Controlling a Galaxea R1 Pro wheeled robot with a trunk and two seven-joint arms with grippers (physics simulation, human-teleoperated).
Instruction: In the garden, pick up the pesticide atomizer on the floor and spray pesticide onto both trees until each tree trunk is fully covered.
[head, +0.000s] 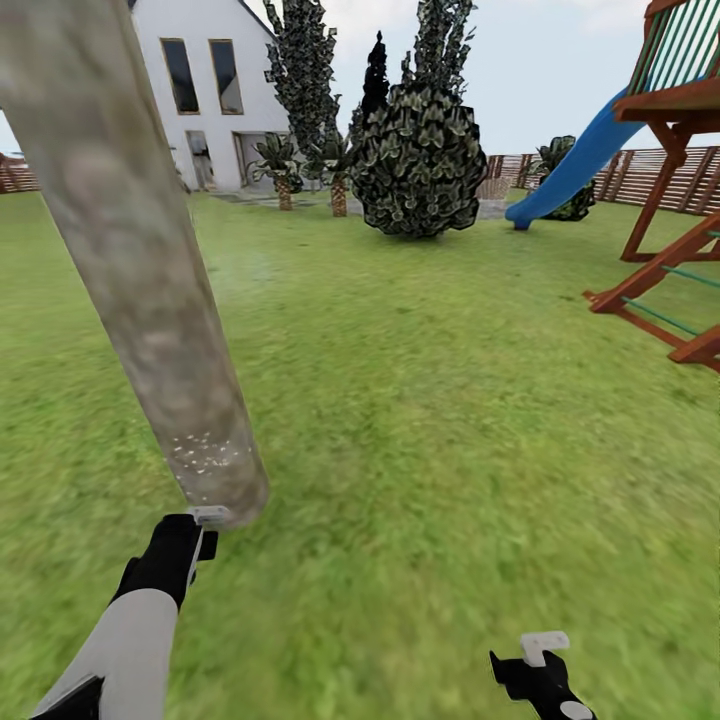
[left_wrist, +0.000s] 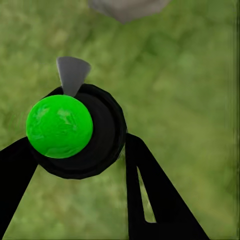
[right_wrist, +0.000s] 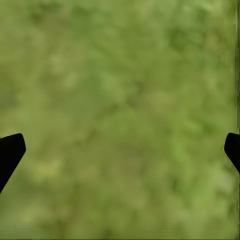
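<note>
A thick mottled grey-beige tree trunk (head: 130, 250) rises from the grass floor (head: 420, 420) at the left, with white specks (head: 205, 450) scattered on its lowest part. My left gripper (head: 185, 545) hangs just in front of the trunk's base. It is shut on the pesticide atomizer (left_wrist: 75, 130), a black round body with a bright green ball and a grey nozzle (left_wrist: 72, 75) that points toward the trunk base (left_wrist: 127, 7). My right gripper (head: 540, 675) sits low at the right over bare grass, with its fingers (right_wrist: 10, 150) wide apart and holding nothing.
A wooden play frame (head: 670, 200) with a blue slide (head: 570, 170) stands at the right. A dark round bush (head: 420, 160), narrow dark trees, short palms (head: 280, 165) and a white house (head: 200, 80) lie ahead. A slatted fence (head: 690, 175) runs behind.
</note>
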